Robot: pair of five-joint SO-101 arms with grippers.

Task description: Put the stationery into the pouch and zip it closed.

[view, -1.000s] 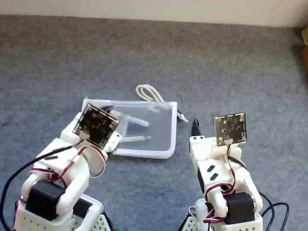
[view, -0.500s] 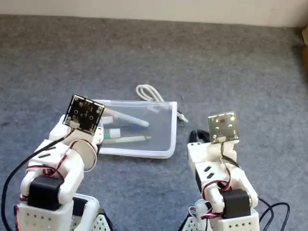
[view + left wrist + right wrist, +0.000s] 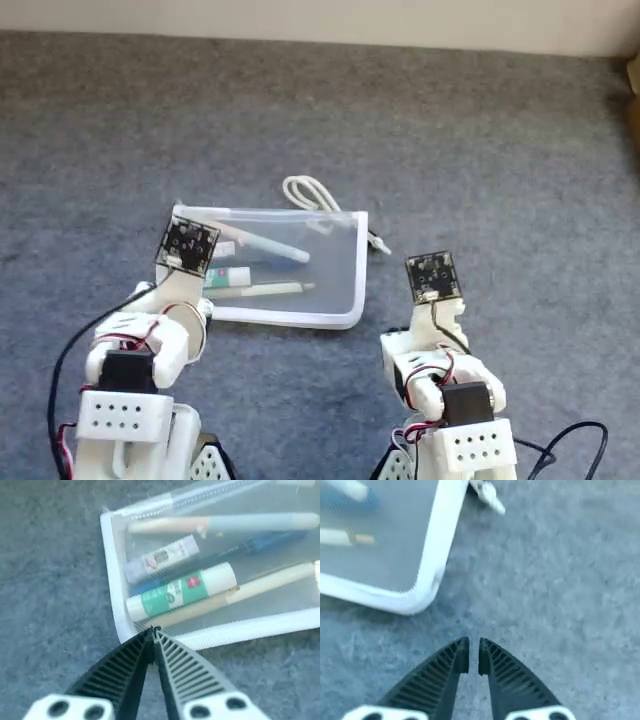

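Pouch (image 3: 335, 275) lay flat on the grey carpet (image 3: 500, 150) ahead of both arms, its long axis running left to right. The stationery (image 3: 265, 268), pens and a glue stick, was already inside, bunched toward its left end. The end of a loose white cord stuck out past the far right corner; whether the zip had been run shut, I could not confirm. The left gripper (image 3: 152, 630) was clenched and empty at the pouch's near left corner. The right gripper (image 3: 471, 655), all but closed on nothing, sat apart from the near right corner and was the nearer one to the cord's end.
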